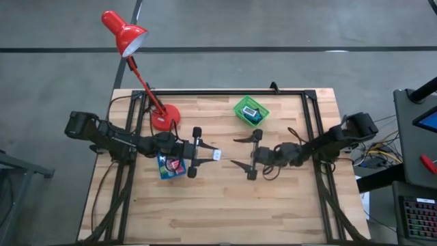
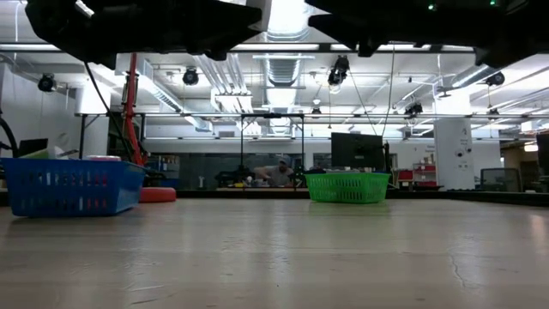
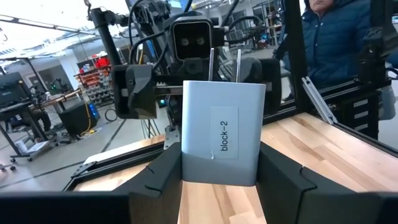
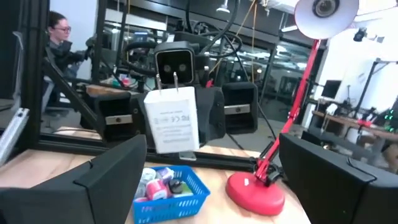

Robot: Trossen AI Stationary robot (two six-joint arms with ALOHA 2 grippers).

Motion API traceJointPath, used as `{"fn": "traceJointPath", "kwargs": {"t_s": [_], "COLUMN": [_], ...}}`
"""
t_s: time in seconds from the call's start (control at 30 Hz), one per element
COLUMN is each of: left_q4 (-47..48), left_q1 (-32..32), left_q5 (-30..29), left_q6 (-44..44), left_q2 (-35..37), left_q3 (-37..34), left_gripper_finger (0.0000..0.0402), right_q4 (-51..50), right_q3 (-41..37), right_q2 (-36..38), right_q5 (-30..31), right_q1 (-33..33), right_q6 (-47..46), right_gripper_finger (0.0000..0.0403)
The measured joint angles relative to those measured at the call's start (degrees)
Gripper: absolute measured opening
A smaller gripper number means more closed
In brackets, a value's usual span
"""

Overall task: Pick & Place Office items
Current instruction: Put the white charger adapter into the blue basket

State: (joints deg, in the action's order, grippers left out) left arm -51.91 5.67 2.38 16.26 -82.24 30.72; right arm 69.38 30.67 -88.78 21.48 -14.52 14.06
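Note:
A white plug-in charger block (image 3: 221,134) marked "block-2" is held above the table's middle, with my left gripper (image 3: 219,186) shut on it. Its two metal prongs (image 3: 225,62) point up. In the high view the block (image 1: 216,155) sits just past the left gripper (image 1: 205,156). My right gripper (image 1: 240,152) faces it from the table's right side, open, a short gap away and touching nothing. The right wrist view shows the block (image 4: 173,121) ahead between the right gripper's (image 4: 214,186) spread fingers. More office items lie in the blue tray (image 4: 168,186). My left gripper pinches the block's lower part by its two narrow sides (image 3: 186,171) between its two fingers (image 3: 158,180). The fingers lie level and point toward the table's right side. The block stands upright in the hold, prongs up, lifted clear of the table.
The blue tray (image 1: 171,165) sits under my left arm. A green basket (image 1: 251,111) with a few items stands at the far middle. The red desk lamp's base (image 1: 164,117) is at the far left. A black frame rail (image 1: 225,92) runs along the far edge. People are beyond the table.

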Motion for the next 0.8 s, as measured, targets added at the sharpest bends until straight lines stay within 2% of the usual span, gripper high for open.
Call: {"fn": "traceJointPath", "kwargs": {"t_s": [0.3, 0.8], "left_q4": [-1.19, -2.55], "left_q1": [-1.2, -2.14], "left_q5": [-0.01, -0.05], "left_q6": [0.01, -0.19], "left_q2": [0.0, -3.49], "left_q3": [0.0, 0.55], "left_gripper_finger": [0.0157, 0.0157], "right_q4": [0.31, 2.56], "right_q3": [3.54, 4.86], "right_q2": [-4.79, -5.11], "right_q5": [-0.53, -3.76], "right_q1": [0.68, 2.99], "right_q6": [1.59, 0.59], "right_gripper_finger": [0.0359, 0.0359]}}
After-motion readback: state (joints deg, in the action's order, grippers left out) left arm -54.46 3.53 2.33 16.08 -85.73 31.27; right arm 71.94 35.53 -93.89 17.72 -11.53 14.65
